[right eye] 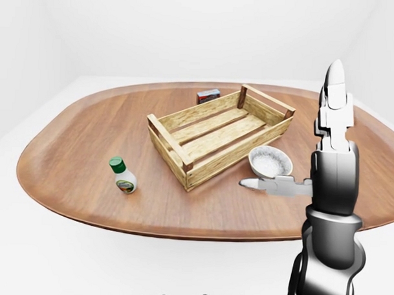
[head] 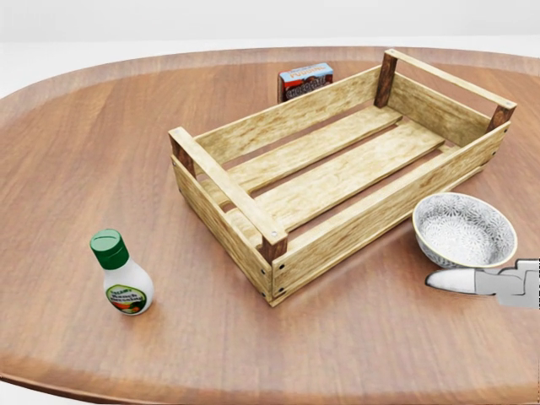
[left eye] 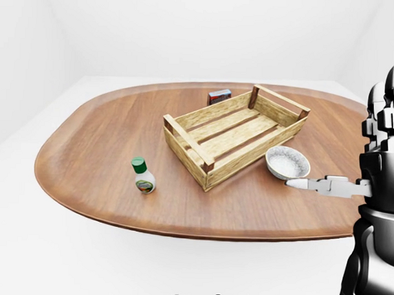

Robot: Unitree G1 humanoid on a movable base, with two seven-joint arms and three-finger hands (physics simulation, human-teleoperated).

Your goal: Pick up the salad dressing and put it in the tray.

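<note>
We find one salad dressing bottle (head: 121, 274) upright on its base at the lower left of the head view, green cap up, well apart from any hand and not yet touched. One wooden tray (head: 337, 169) sits across the centre of the table (head: 84, 152), open side up and empty, which suits a drop-in from above. One patterned bowl (head: 465, 229) stands just beside the tray's lower right side; one small box (head: 305, 80) lies behind the tray at the top of the view. The right hand (right eye: 326, 145) is raised at the right of the right-eye view, fingers spread and holding nothing, one finger reaching out below the bowl. We judge it a ready pose, far from the bottle. The left hand is not visible.
</note>
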